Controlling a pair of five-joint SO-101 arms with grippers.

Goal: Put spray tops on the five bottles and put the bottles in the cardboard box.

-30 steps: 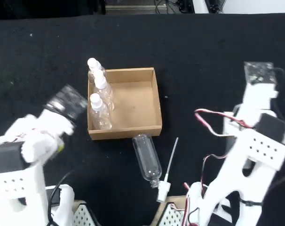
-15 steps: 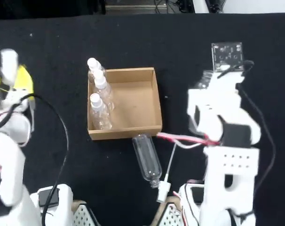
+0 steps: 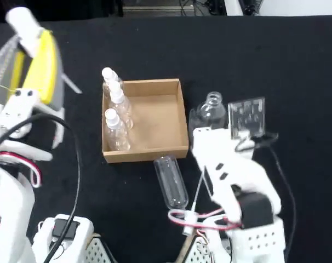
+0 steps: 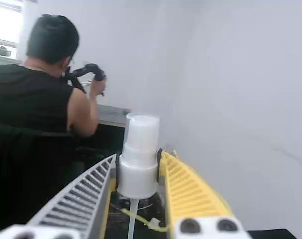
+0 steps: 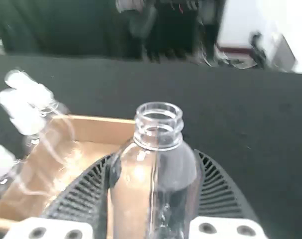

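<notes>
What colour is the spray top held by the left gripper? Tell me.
White; the spray top shows best in the left wrist view.

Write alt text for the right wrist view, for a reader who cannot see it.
The right gripper holds a clear bottle with no spray top, its open mouth up. Behind it on the black table sits a cardboard box with capped bottles along one wall.
</notes>
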